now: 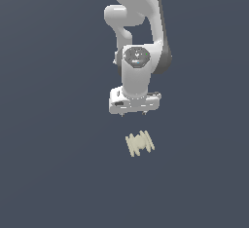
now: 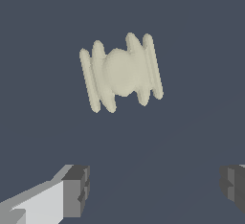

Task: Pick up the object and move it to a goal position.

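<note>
Claw hovering above the spool, approach step, nothing grasped yet.

The claw [image 1: 133, 113] hangs released: in the wrist view its two fingers [image 2: 76, 190] stand wide apart with only bare surface between them. The object [image 1: 140, 143], a pale cream ribbed spool, lies on the dark bench [image 1: 48, 173] just below the claw in the exterior view, slightly toward that view's right, clearly apart from the fingertips. In the wrist view the spool sits ahead of the finger gap rather than between the pads, its ribs slightly tilted. The pick looks not yet begun; the next move likely calls for shifting over the spool, aligning the fingers across its ribbed ends or waist, descending, then closing. No goal marker is visible.
</note>
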`<state>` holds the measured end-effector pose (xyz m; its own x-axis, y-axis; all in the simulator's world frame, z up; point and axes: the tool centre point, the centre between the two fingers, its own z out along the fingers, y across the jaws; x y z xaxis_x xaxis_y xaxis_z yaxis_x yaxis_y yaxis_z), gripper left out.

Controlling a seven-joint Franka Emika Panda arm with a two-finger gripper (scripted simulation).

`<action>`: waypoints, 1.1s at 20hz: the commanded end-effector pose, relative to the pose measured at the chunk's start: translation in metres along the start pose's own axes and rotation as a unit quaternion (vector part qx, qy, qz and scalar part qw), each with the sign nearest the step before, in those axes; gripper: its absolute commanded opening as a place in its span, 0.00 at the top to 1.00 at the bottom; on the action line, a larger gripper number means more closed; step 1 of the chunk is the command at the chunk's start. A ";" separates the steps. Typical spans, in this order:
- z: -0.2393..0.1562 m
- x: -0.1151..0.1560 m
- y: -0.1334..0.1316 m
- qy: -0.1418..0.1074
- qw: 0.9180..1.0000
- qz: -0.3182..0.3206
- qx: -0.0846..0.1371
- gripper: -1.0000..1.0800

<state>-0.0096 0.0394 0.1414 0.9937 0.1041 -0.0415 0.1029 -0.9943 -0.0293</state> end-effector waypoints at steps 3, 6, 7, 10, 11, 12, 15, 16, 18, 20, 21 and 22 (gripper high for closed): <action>0.000 0.000 0.001 0.000 1.000 -0.001 0.000 0.04; 0.000 0.000 0.000 0.000 1.000 0.003 0.000 0.04; 0.001 0.001 0.000 0.000 1.000 0.006 0.000 0.04; 0.002 0.002 0.000 0.000 1.000 0.018 0.001 0.04; 0.002 0.003 0.000 0.000 1.000 0.023 0.001 0.04; 0.003 0.004 0.000 0.000 1.000 0.029 0.001 0.04; 0.005 0.007 -0.001 0.001 0.999 0.050 0.002 0.04; 0.006 0.008 -0.001 0.001 0.998 0.058 0.002 0.04; 0.008 0.010 -0.001 0.001 0.997 0.076 0.002 0.04; 0.010 0.013 -0.002 0.001 0.995 0.097 0.003 0.04; 0.011 0.015 -0.002 0.001 0.994 0.108 0.003 0.04; 0.012 0.016 -0.002 0.001 0.993 0.120 0.003 0.04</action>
<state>0.0038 0.0429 0.1303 0.9937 -0.1023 -0.0451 -0.1035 -0.9943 -0.0263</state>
